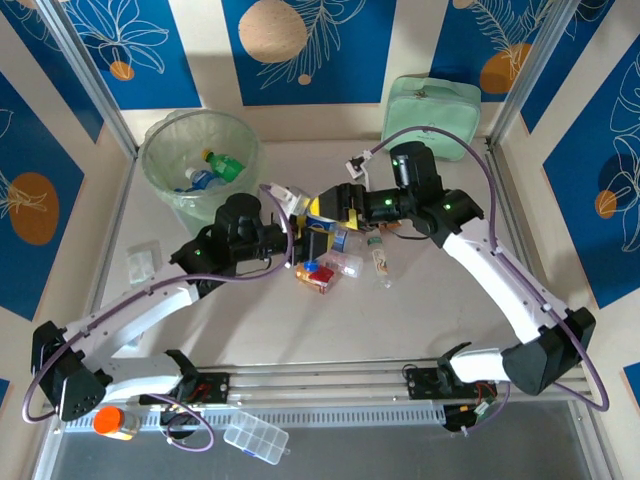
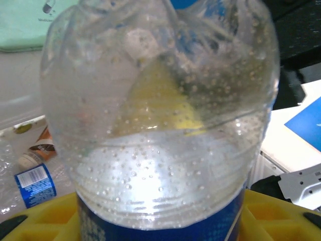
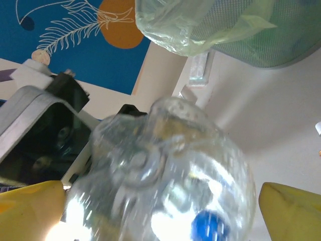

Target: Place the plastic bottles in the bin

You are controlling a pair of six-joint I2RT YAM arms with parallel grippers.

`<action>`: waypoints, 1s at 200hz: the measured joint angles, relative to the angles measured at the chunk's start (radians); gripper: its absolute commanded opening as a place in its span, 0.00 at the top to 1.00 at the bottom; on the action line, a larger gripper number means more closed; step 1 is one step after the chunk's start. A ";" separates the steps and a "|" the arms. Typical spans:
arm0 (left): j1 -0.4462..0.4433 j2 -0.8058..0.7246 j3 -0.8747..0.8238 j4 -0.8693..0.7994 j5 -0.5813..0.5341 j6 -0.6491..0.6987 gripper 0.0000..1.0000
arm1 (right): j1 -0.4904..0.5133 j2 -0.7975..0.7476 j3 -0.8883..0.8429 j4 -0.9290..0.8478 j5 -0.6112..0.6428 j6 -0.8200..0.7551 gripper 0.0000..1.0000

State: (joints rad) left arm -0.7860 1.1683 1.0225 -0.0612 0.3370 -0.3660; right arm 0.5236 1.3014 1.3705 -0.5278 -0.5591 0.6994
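One clear bottle hangs in mid-air over the middle of the desk, between the 2 hands and to the right of the bin. Its long axis runs across the line between the hands, w/ the blue cap end toward the near edge and the base end toward the far wall. It has a blue label round the lower body, w/ no writing I can read. The inside wall is beaded w/ droplets.

The left hand is clenched on that bottle, yellow pads pressed to the blue label on either side. The right hand is released: its yellow fingers are spread wide around the same bottle, w/ a sliver of gap on one side. The bottle is blurred there.

There is 1 bin, round and translucent w/ a pale green liner. From overhead I count 2 in it: a green bottle w/ a green cap and a blue-capped bottle.

Just below the hands is a pile of bottles, 4 or 5, packed too tight for an exact count. The left wrist view picks out 2 lying on their sides: a blue-label bottle w/ a white barcode panel and a brown-label bottle. Print is too small to read.

Further out:
- 1 mint-green zip case against the far wall
- 1 orange-capped jar at the near edge
- 1 clear compartment box at the near edge
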 measured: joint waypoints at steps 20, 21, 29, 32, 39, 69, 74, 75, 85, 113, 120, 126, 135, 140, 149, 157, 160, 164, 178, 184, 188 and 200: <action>0.000 -0.028 -0.022 0.001 -0.027 -0.005 0.59 | -0.002 -0.037 0.000 -0.018 0.028 -0.016 0.01; 0.000 -0.029 -0.023 0.001 -0.028 -0.006 0.59 | -0.002 -0.038 0.000 -0.019 0.029 -0.016 0.01; 0.000 -0.039 -0.030 0.000 -0.036 -0.010 0.59 | -0.006 -0.054 -0.002 -0.023 0.036 -0.019 0.01; 0.000 -0.043 -0.033 -0.001 -0.040 -0.010 0.59 | -0.008 -0.060 -0.003 -0.023 0.038 -0.021 0.01; 0.000 -0.051 -0.037 -0.005 -0.048 -0.015 0.59 | -0.010 -0.074 -0.006 -0.027 0.045 -0.023 0.01; 0.000 -0.078 -0.039 -0.019 -0.083 -0.026 0.59 | -0.022 -0.134 -0.040 -0.034 0.074 -0.033 0.01; 0.000 -0.082 -0.039 -0.025 -0.089 -0.027 0.59 | -0.024 -0.144 -0.047 -0.034 0.078 -0.034 0.01; 0.000 -0.083 -0.039 -0.025 -0.090 -0.027 0.59 | -0.024 -0.145 -0.048 -0.034 0.078 -0.034 0.01; 0.000 -0.093 -0.039 -0.037 -0.106 -0.031 0.59 | -0.027 -0.162 -0.061 -0.034 0.083 -0.034 0.01; 0.000 -0.112 -0.038 -0.087 -0.158 -0.050 0.60 | -0.035 -0.200 -0.077 -0.041 0.114 -0.037 0.00; 0.000 -0.117 -0.035 -0.106 -0.175 -0.053 0.60 | -0.040 -0.208 -0.077 -0.046 0.125 -0.037 0.00; 0.000 -0.119 -0.028 -0.125 -0.191 -0.056 0.60 | -0.043 -0.217 -0.078 -0.050 0.137 -0.037 0.00; 0.002 -0.122 -0.015 -0.153 -0.212 -0.056 0.60 | -0.048 -0.228 -0.080 -0.058 0.151 -0.038 0.00; 0.004 -0.122 -0.003 -0.169 -0.224 -0.056 0.60 | -0.050 -0.236 -0.083 -0.064 0.161 -0.039 0.00; 0.009 -0.122 0.023 -0.203 -0.243 -0.057 0.60 | -0.053 -0.246 -0.089 -0.079 0.176 -0.041 0.01; 0.016 -0.122 0.053 -0.231 -0.262 -0.059 0.61 | -0.053 -0.253 -0.093 -0.099 0.194 -0.045 0.01; 0.019 -0.122 0.065 -0.243 -0.266 -0.060 0.60 | -0.053 -0.255 -0.094 -0.105 0.200 -0.045 0.01; 0.023 -0.121 0.082 -0.256 -0.273 -0.061 0.60 | -0.054 -0.257 -0.096 -0.116 0.210 -0.047 0.01; 0.042 -0.113 0.147 -0.299 -0.293 -0.065 0.61 | -0.054 -0.264 -0.103 -0.151 0.242 -0.054 0.02; 0.055 -0.107 0.183 -0.322 -0.305 -0.070 0.61 | -0.054 -0.267 -0.106 -0.170 0.256 -0.057 0.01; 0.062 -0.103 0.204 -0.336 -0.311 -0.071 0.61 | -0.054 -0.269 -0.107 -0.182 0.266 -0.061 0.02; 0.093 -0.082 0.274 -0.380 -0.328 -0.078 0.61 | -0.054 -0.278 -0.115 -0.216 0.292 -0.068 0.02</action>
State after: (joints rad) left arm -0.6930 1.0859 1.2964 -0.4412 0.0093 -0.4438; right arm 0.4698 1.0237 1.2556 -0.7433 -0.2668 0.6319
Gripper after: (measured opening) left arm 0.509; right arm 0.984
